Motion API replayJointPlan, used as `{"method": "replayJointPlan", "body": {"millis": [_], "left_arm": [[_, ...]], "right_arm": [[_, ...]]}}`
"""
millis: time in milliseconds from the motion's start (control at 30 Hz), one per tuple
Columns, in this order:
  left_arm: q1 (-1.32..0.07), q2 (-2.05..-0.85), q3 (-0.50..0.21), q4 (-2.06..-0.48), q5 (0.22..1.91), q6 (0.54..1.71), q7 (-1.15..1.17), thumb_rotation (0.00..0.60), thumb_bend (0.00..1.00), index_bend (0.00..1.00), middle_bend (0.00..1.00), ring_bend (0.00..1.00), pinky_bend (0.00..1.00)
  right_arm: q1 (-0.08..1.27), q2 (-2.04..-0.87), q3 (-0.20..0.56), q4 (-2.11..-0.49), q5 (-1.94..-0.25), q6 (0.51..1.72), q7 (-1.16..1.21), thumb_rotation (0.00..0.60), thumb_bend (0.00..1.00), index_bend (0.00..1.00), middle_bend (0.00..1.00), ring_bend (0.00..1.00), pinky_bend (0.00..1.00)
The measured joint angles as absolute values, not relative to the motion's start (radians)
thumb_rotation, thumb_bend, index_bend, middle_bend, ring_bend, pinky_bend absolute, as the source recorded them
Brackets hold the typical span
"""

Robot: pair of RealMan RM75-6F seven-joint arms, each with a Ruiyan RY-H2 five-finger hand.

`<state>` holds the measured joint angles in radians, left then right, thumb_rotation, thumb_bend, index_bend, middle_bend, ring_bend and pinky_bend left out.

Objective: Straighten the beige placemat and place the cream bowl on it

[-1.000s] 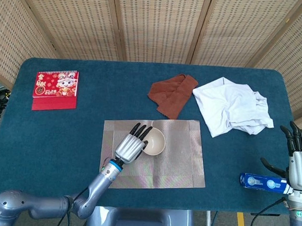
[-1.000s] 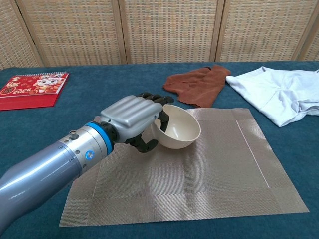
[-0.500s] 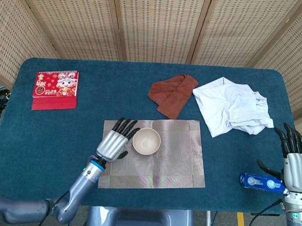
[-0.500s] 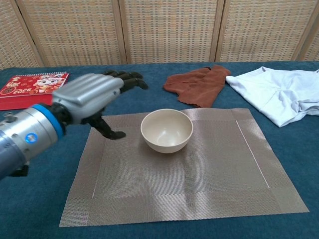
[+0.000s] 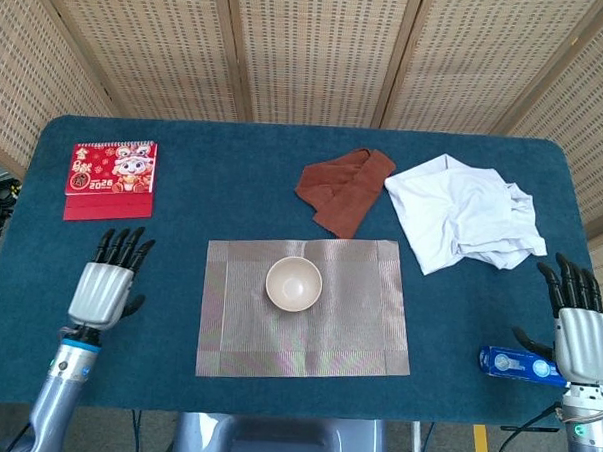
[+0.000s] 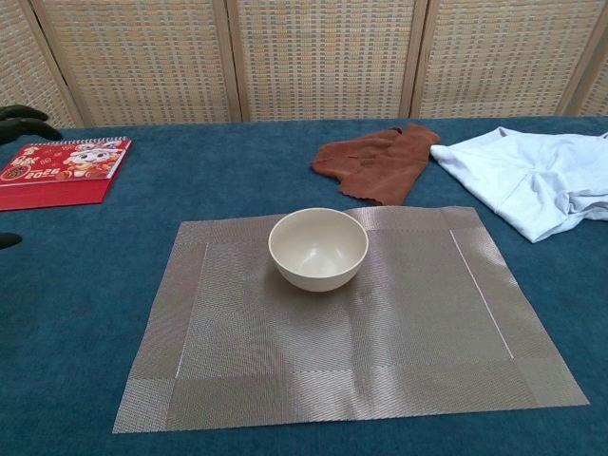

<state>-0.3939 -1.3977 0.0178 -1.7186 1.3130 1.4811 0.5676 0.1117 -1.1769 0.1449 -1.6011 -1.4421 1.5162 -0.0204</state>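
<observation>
The beige placemat [image 5: 306, 306] [image 6: 342, 318] lies flat and square to the table's front edge. The cream bowl [image 5: 294, 284] [image 6: 317, 249] stands upright on its left-centre part. My left hand [image 5: 107, 283] hovers over the table well left of the mat, fingers spread and empty; in the chest view only its dark fingertips [image 6: 21, 114] show at the left edge. My right hand [image 5: 574, 328] is at the table's right front corner, fingers spread, holding nothing.
A red calendar [image 5: 111, 180] [image 6: 59, 169] lies at the back left. A brown cloth [image 5: 345, 188] [image 6: 378, 159] and a white garment [image 5: 464, 211] [image 6: 532, 179] lie behind the mat. A blue-and-white tube [image 5: 516, 364] rests by my right hand.
My left hand has let go of the bowl and drawn back left, off the mat. The bowl now stands upright on the mat. My right hand has sunk slightly.
</observation>
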Motion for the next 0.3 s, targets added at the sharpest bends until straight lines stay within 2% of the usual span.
{"method": "replayJointPlan", "body": {"millis": [300], "left_arm": [[-0.223, -1.325, 0.092, -1.722, 1.384, 1.639, 0.504, 0.600, 0.20, 0.04, 0.00, 0.00, 0.00]], "right_arm": [[0.107, -1.136, 0.120, -1.645, -1.423, 1.474, -0.077, 0.600, 0.29, 0.14, 0.00, 0.00, 0.00]]}}
